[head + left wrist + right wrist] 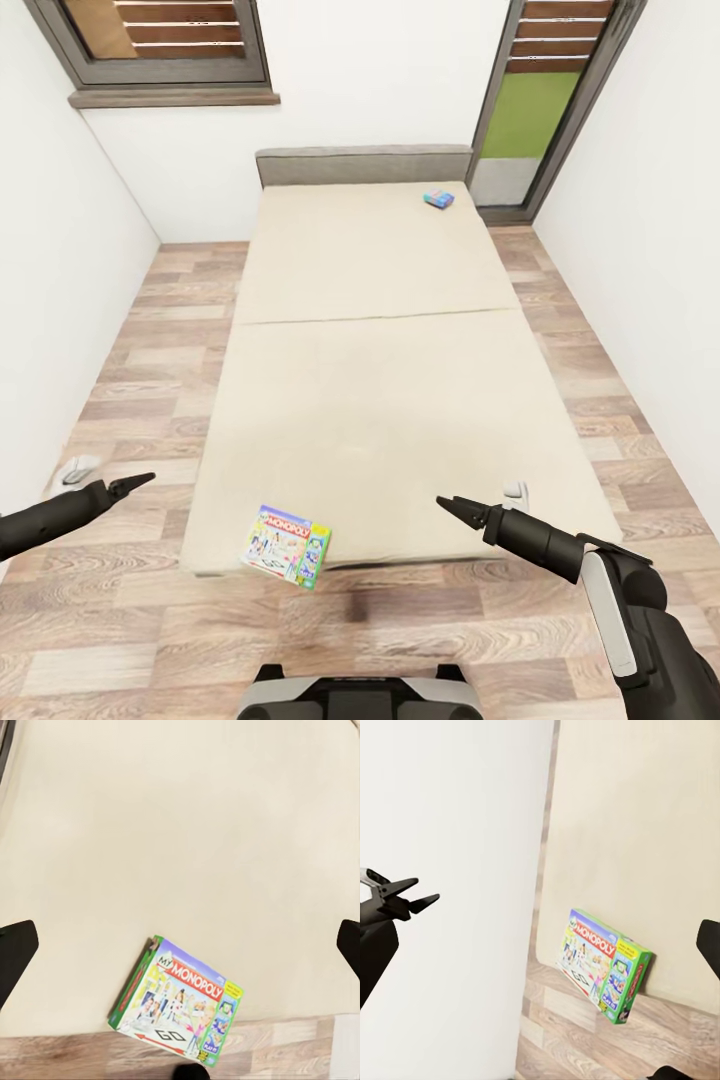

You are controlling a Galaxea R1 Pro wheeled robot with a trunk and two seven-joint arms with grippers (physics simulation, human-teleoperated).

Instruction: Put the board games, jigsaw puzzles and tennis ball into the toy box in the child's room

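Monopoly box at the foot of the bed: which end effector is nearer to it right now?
Left, narrowly. The left end effector hangs off the bed's side, left of the Monopoly box; the right end effector hovers above the mattress, slightly farther away.

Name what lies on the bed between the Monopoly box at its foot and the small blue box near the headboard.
Nothing: in the head view, only bare cream mattress separates the Monopoly box from the small blue box.

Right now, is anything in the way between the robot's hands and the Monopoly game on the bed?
Nothing visible is. The Monopoly box lies at the bed's near edge, with bare mattress around it. The left gripper and right gripper hover on either side of it, apart from it.
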